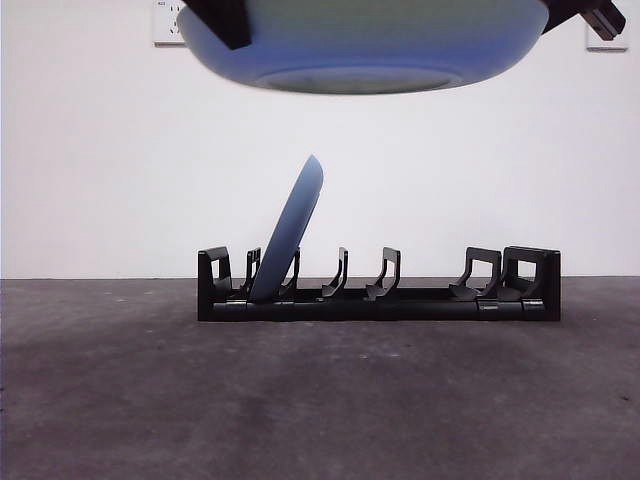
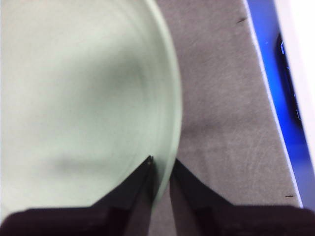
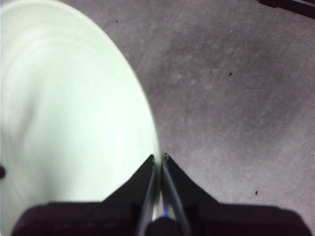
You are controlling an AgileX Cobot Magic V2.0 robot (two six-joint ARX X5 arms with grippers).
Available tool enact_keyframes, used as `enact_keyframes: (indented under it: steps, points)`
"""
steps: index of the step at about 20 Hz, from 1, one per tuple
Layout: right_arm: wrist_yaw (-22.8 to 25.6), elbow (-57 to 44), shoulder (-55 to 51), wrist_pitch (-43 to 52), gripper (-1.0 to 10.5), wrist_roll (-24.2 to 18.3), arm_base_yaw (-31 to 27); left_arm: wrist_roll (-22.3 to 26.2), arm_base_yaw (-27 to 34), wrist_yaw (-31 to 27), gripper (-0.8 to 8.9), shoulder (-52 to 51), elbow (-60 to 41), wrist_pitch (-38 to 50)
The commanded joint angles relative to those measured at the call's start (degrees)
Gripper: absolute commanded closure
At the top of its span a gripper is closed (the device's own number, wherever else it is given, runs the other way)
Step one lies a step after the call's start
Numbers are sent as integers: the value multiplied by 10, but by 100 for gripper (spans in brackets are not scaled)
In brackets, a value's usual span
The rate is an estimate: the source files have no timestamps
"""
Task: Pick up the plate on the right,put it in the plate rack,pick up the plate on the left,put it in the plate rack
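Note:
The plate rack (image 1: 400,305) is long, low and black, and it stands on the dark table. One pale blue plate (image 1: 290,225) leans upright in a slot near the rack's left end. A second pale plate (image 1: 360,50) hangs level high above the rack, close to the camera, with a black gripper on its rim at each side (image 1: 225,22) (image 1: 585,12). In the left wrist view my left gripper (image 2: 162,164) is shut on this plate's (image 2: 83,98) rim. My right gripper (image 3: 160,157) pinches the rim of the same plate (image 3: 69,118), seen in the right wrist view.
A white wall with outlets (image 1: 165,25) closes the back. Several rack slots to the right of the leaning plate stand free. A blue strip (image 2: 275,73) runs along the table edge in the left wrist view.

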Motion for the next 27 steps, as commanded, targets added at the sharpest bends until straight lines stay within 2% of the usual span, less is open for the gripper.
enact_keyframes:
  steps: [1, 10, 12, 16, 19, 24, 27]
  points:
    - [-7, -3, -4, 2, 959, -2, 0, -10, -1, 6, 821, 2, -2, -3]
    - [-8, -3, -4, 5, 957, -3, 0, -18, -1, 21, 821, 2, -2, -4]
    - [-8, -3, -4, 7, 914, -3, 0, -19, -1, 21, 821, 2, -2, -3]
    - [-8, -3, -12, 13, 694, -3, 0, -20, -1, 36, 821, 2, -2, -3]
    - [-5, -2, -27, 25, 690, -3, 0, -25, -1, 61, 821, 2, -2, 7]
    - [12, 0, -70, 53, 689, 8, -1, -25, -1, 69, 821, 2, -2, 41]
    - [55, 0, -128, 63, 689, 10, -1, -55, 4, 110, 821, 2, -2, 85]
